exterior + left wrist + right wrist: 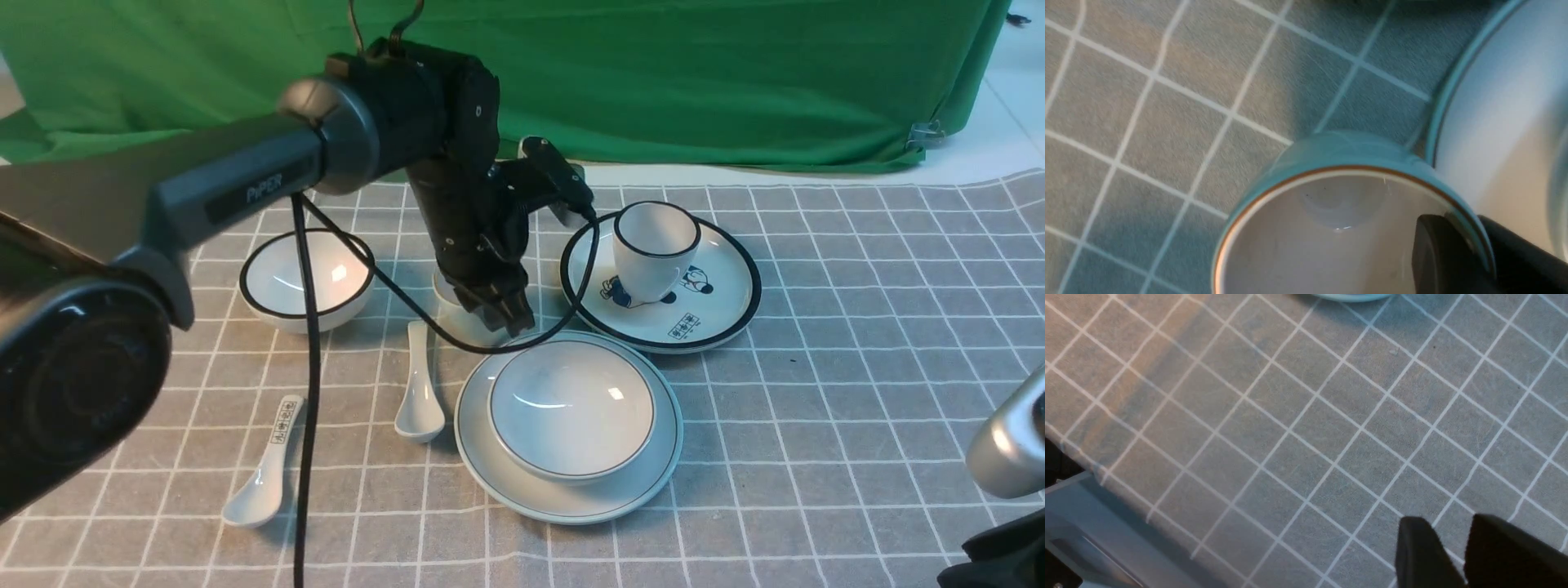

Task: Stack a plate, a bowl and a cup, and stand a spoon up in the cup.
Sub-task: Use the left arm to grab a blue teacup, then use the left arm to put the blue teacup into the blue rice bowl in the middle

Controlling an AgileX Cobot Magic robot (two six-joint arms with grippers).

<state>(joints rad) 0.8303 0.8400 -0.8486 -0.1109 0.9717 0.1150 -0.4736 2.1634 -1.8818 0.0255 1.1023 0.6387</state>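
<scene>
The plain white plate [483, 445] lies front and centre with the shallow bowl [571, 404] sitting in it. The small pale cup [449, 294] stands on the cloth just behind the plate's left edge, mostly hidden by my left gripper [502, 314]. In the left wrist view one finger is inside the cup [1331, 228] and one outside, so my left gripper [1457, 222] is shut on its wall, beside the plate [1486, 122]. The plain spoon [418, 392] lies left of the plate. My right gripper [1449, 526] is partly open and empty over bare cloth.
A panda plate [718, 314] carrying a black-rimmed cup [653, 249] stands behind the stack on the right. A black-rimmed bowl [306, 278] is at the back left. A spoon with characters [265, 465] lies front left. The left arm's cable [306, 392] hangs over the cloth.
</scene>
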